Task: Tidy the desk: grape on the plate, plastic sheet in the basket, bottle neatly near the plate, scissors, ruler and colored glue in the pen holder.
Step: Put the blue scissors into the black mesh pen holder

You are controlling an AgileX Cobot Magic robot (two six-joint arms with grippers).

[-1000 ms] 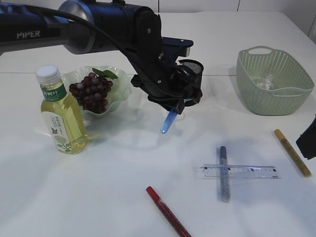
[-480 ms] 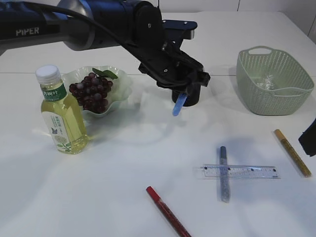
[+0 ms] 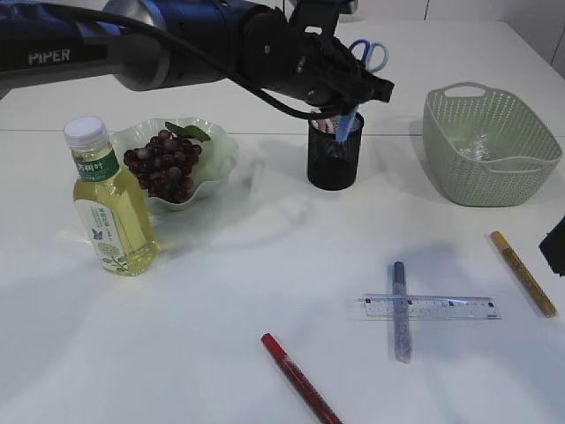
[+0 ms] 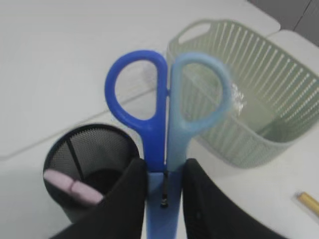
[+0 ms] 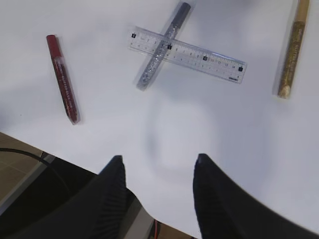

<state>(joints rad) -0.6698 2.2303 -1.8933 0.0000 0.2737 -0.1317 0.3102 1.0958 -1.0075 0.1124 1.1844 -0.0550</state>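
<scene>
The left hand [image 4: 164, 186] grips the scissors [image 4: 167, 119] tight, handles up, above the black pen holder [image 3: 335, 152], left of the green basket [image 3: 490, 146].

We see a white tabletop [image 3: 212, 353] filling nearly all of the exterior view. A straight seam [image 3: 53, 132] runs across it from left to right, dividing a near section from a far section. At the top edge, a pale wall with thin vertical panel joints [image 3: 427, 9] stands behind the tabletop. Lighting is bright and diffuse; shadows on the surface are soft and faint. In the right wrist view, the near edge of the tabletop [image 5: 30, 144] gives way to a brownish floor [image 5: 15, 174] and a dark cable [image 5: 20, 150].
</scene>
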